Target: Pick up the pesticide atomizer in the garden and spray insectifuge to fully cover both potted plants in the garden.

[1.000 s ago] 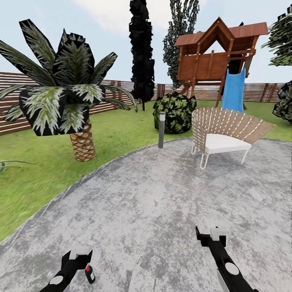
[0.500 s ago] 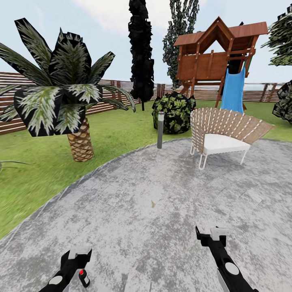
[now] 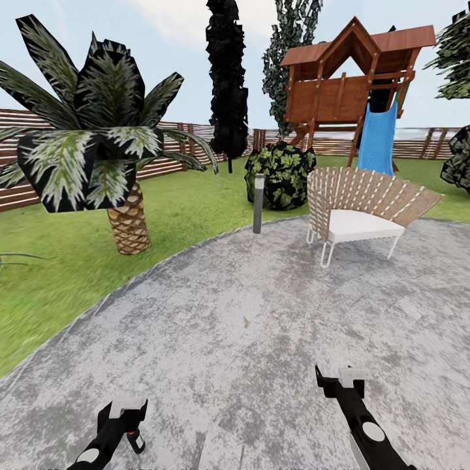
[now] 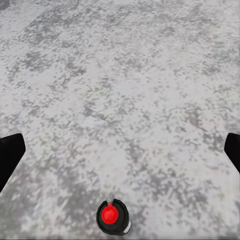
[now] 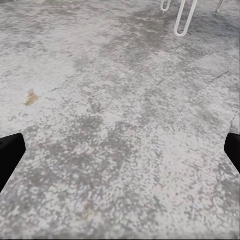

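A small black bottle with a red top and a white strip, the pesticide atomizer, stands upright on the grey paving just right of my left gripper. In the left wrist view the atomizer sits between and below the wide-apart black fingertips, untouched. My left gripper is open and holds nothing. My right gripper hovers open over bare paving, its fingertips spread at the picture's edges. The garden lawn lies beyond the paving. The potted plants are out of view.
A big palm plant stands on the grass at left. A grey lamp post, a round bush and a woven chair ring the paving's far side. A wooden playhouse with a blue slide and a slatted fence stand behind.
The whole head view has shifted a little, so the camera moved. The atomizer now shows closer to my left gripper, partly tucked beside its finger. Both grippers stay open.
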Tool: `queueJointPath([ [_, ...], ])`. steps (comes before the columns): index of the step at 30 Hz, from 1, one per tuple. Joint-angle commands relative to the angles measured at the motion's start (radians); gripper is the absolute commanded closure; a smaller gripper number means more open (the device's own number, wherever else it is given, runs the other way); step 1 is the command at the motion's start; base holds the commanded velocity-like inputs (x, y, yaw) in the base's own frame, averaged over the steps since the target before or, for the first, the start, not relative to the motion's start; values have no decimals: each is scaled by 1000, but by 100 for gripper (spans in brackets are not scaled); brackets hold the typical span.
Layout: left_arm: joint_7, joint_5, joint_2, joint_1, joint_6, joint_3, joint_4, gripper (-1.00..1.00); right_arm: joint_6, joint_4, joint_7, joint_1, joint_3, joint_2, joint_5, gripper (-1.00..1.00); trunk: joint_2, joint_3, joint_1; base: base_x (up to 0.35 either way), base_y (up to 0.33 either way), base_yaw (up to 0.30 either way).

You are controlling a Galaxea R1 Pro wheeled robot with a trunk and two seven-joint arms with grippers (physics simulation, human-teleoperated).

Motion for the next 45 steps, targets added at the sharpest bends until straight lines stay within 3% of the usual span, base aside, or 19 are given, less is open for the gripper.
queueJointPath([
  [1,-1,6,0,-1,-3,-1,1,-100,-3,1,0,-1,-3,0,8,-100,-8,-6,4,0,0,0],
  [8,-1,9,2,-1,-4,6,1,-100,-3,1,0,0,-3,0,8,-100,-57,-36,31,0,0,0],
  [13,-1,26,4,-1,-22,10,-10,-100,-3,-2,-2,0,0,2,9,-100,-58,-56,33,0,0,0],
  [19,-1,34,1,-1,-53,6,-14,-100,5,-105,-4,-1,-1,2,10,-100,-59,-79,35,0,0,0],
  [22,-1,36,0,-3,-59,6,-26,-100,130,-236,-2,-1,0,2,9,-100,-60,-90,37,0,0,0],
  [26,-1,37,-1,-4,-61,10,-69,-100,292,-306,4,-1,-1,1,7,-100,-61,-106,39,0,0,0],
  [35,-1,39,9,-2,-114,8,-73,-100,336,-317,5,-1,0,-2,8,-100,-63,-141,43,0,0,0],
  [45,-1,39,12,-1,-120,9,-58,-100,337,-313,3,-1,0,2,8,-100,-65,-185,47,0,0,0],
])
